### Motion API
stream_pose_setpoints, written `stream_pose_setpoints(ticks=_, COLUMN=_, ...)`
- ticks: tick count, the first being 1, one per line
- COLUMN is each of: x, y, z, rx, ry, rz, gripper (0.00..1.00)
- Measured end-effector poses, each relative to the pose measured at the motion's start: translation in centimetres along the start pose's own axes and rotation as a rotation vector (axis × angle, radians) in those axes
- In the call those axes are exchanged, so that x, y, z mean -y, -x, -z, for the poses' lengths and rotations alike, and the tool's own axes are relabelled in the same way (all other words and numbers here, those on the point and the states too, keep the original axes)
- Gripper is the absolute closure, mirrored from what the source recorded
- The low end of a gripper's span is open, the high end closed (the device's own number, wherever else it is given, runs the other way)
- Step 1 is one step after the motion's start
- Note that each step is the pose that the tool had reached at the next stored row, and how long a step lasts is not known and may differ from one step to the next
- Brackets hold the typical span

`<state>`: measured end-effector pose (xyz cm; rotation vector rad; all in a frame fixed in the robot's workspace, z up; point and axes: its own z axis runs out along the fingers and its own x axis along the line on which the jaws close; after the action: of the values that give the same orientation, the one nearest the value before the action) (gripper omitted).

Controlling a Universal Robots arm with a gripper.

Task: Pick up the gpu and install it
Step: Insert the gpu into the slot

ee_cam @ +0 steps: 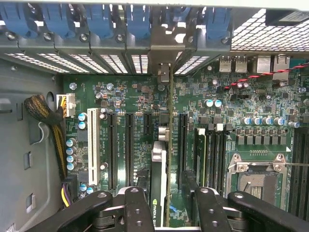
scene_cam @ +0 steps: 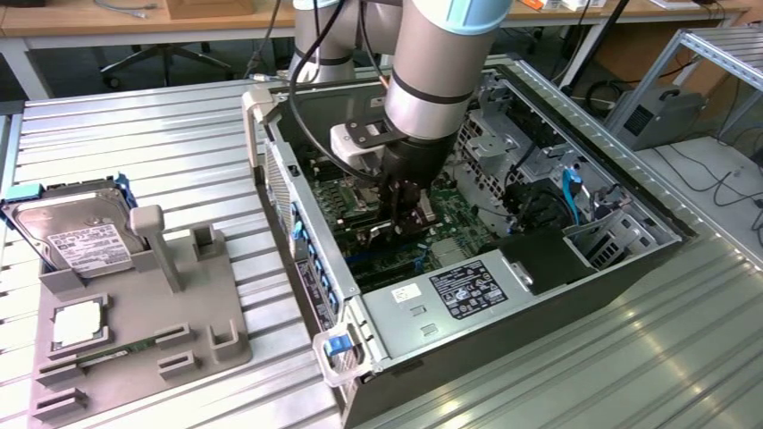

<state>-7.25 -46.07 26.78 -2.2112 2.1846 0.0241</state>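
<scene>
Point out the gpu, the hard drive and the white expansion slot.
gpu (ee_cam: 161, 179): wrist view, its top edge.
hard drive (scene_cam: 79, 239): exterior view, its white label.
white expansion slot (ee_cam: 92, 145): wrist view, mid-length.

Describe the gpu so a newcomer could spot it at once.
Find the open computer case on the metal table. Over its green motherboard, the gpu stands edge-on between the gripper's open jaws: a thin dark card, unlike the white slot beside it.

Gpu (ee_cam: 161, 159) edge-on in computer case (scene_cam: 394, 308), hard drive (scene_cam: 84, 237) on holder (scene_cam: 131, 357) at exterior view's left.
</scene>
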Motion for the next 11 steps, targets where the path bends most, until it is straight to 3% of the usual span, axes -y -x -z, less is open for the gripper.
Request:
stream_pose_setpoints(ticks=4, x=0.00, y=0.00, z=0.00, rx=0.0000, ry=0.0000, rz=0.000, gripper=0.59)
stream_pose_setpoints(ticks=5, x=0.00, y=0.00, z=0.00, rx=0.0000, ry=0.0000, rz=0.000, gripper=0.60)
stream_pose_setpoints(ticks=7, x=0.00, y=0.00, z=0.00, rx=0.0000, ry=0.0000, rz=0.000, gripper=0.73)
stream_pose_setpoints(ticks=11, x=0.00, y=0.00, z=0.00, rx=0.0000, ry=0.0000, rz=0.000, gripper=0.73)
